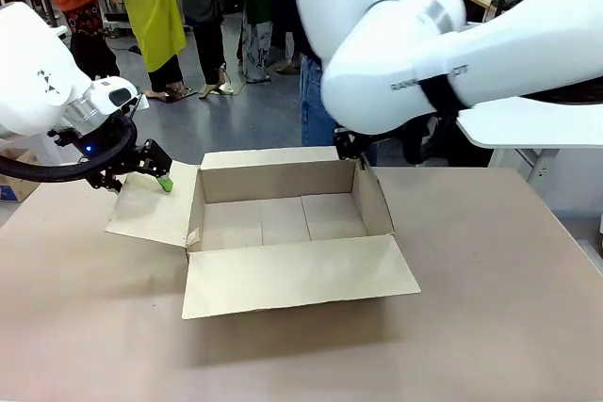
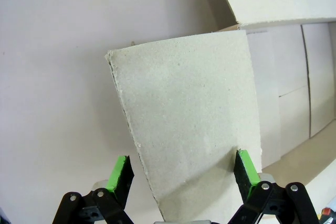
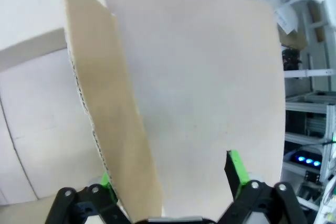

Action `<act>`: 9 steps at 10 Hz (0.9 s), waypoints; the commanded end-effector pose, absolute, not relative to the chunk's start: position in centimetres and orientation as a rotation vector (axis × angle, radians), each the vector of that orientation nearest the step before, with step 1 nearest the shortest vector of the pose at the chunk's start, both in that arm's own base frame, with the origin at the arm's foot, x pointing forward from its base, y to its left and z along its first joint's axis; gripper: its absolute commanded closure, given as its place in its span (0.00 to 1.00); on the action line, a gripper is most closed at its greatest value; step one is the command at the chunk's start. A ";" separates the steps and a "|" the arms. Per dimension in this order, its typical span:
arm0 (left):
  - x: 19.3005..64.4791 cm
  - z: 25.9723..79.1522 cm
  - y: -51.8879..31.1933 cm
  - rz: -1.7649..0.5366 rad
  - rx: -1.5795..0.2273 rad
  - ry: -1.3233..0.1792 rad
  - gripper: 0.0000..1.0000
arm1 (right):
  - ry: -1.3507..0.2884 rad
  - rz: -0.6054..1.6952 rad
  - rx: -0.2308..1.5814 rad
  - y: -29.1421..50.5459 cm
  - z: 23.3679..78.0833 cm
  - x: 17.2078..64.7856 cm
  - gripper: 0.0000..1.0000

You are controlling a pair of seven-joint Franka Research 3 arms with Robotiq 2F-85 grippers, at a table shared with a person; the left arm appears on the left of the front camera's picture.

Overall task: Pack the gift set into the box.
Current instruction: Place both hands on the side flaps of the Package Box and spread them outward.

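The box [image 1: 283,182], a plain brown carton, stands open in the middle of the table with three flaps spread, the right one upright and nothing inside. My left gripper [image 1: 155,172] hangs at the outer edge of the box's left flap [image 1: 151,206]. In the left wrist view, the left gripper [image 2: 182,163] is open and that flap [image 2: 194,119] lies between its green pads [image 2: 119,171]. My right gripper [image 1: 350,150] is at the far corner of the right flap, mostly hidden by its arm. In the right wrist view, the right gripper [image 3: 169,174] is open astride the flap's edge [image 3: 121,129]. The gift set is out of view.
A person in jeans [image 1: 316,105] stands at the far side of the table behind the box. The brown table top [image 1: 490,308] lies bare to the right and front of the box. A white shelf [image 1: 528,124] juts in at the right.
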State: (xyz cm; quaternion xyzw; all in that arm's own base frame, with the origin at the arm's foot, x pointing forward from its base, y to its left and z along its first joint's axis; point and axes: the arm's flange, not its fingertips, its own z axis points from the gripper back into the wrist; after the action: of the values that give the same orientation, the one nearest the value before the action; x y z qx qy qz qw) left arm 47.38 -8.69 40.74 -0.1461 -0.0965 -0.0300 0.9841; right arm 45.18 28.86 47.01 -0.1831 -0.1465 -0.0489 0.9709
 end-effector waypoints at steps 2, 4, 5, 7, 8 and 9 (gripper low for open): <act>47.2 40.9 -8.7 -0.051 -0.277 -0.197 0.00 | -0.305 -0.230 -0.176 21.2 44.8 43.6 0.00; 47.2 40.9 -8.7 -0.051 -0.277 -0.197 0.00 | -0.264 -0.322 -0.064 16.6 42.2 43.8 0.00; 47.2 40.9 -8.7 -0.051 -0.277 -0.197 0.00 | -0.249 -0.338 -0.010 15.3 40.9 43.8 0.00; 47.2 40.9 -8.7 -0.051 -0.277 -0.197 0.00 | -0.264 -0.359 -0.091 16.2 41.8 44.4 0.00; 47.2 40.9 -8.7 -0.051 -0.277 -0.197 0.00 | -0.264 -0.359 -0.091 16.2 41.8 44.4 0.00; 47.2 40.9 -8.7 -0.051 -0.277 -0.197 0.00 | -0.264 -0.359 -0.091 16.2 41.8 44.4 0.00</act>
State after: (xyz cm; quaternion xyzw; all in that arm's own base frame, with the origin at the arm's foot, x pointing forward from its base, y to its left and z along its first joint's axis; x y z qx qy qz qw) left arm 47.38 -8.70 40.74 -0.1461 -0.0964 -0.0301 0.9841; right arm 44.13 15.72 40.83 -0.0240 -0.1265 -0.1737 0.9763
